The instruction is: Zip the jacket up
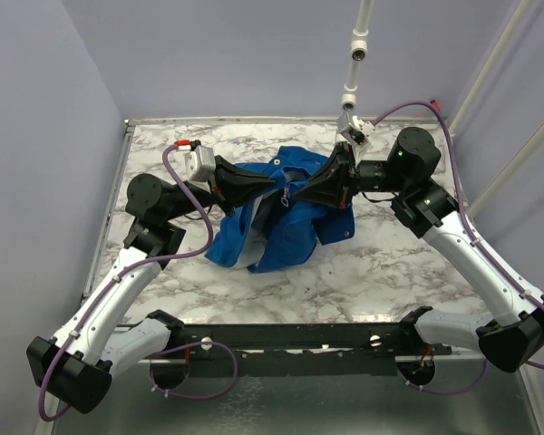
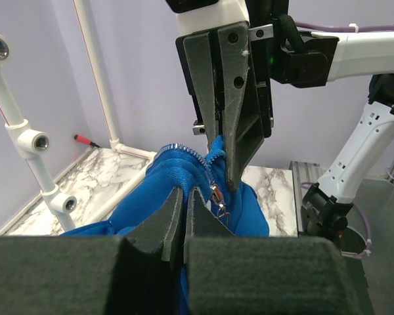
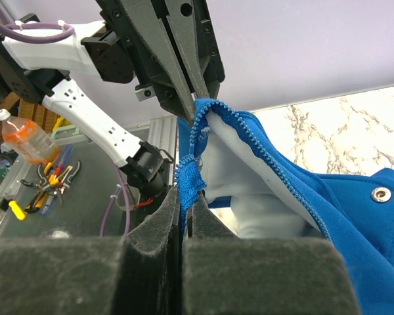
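The blue jacket (image 1: 290, 231) is held up over the middle of the marble table (image 1: 390, 272). My two grippers meet above it. The left gripper (image 1: 274, 184) comes in from the left and the right gripper (image 1: 301, 195) from the right, tips nearly touching. In the left wrist view the left gripper (image 2: 185, 192) is shut on blue fabric, with the metal zipper pull (image 2: 218, 195) just right of its tips. The right gripper (image 3: 188, 190) is shut on a strip of blue zipper edge. The zipper teeth (image 3: 262, 141) run up beside the white lining (image 3: 236, 164).
A white pipe frame (image 1: 355, 54) stands at the table's back, with more posts at the right. A red-handled item (image 2: 85, 141) lies at the back edge. Off the table are an orange-filled bottle (image 3: 26, 141) and hand tools (image 3: 52, 177).
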Tool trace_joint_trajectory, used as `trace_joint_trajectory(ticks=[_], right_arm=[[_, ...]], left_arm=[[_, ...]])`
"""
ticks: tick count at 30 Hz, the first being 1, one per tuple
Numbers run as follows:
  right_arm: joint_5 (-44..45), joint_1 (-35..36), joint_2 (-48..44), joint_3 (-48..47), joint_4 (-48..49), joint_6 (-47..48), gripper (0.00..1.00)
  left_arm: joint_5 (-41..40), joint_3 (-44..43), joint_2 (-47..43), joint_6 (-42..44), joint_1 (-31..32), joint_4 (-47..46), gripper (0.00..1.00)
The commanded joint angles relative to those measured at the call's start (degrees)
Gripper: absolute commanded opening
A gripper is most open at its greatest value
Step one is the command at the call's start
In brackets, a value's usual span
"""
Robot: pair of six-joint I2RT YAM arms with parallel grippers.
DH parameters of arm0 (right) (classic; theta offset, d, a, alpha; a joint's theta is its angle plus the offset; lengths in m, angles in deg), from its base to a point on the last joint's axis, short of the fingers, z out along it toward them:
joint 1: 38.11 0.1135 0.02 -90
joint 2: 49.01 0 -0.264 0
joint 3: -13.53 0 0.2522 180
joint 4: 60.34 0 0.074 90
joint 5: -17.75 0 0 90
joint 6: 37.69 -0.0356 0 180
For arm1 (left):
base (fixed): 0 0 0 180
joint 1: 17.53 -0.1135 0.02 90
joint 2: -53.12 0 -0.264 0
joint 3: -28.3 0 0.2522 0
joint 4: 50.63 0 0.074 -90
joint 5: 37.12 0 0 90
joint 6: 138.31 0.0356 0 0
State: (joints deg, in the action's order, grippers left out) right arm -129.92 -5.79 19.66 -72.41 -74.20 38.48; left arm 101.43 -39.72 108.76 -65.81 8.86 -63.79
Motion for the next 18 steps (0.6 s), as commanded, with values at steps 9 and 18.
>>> trace_joint_trajectory(ticks=[9,18], right_arm=[[-1.64,0.38,-0.92,-2.51,2.62,-0.68,0.01],[-1.74,0.34,-0.65,-3.22,4.1,-2.13,0.01]], left_arm=[[1.81,-1.64,-0.34,1.03,0.5,-2.35,0.0],[2.88,-0.93,-0.62,3.12,1.18,-3.22,0.0]])
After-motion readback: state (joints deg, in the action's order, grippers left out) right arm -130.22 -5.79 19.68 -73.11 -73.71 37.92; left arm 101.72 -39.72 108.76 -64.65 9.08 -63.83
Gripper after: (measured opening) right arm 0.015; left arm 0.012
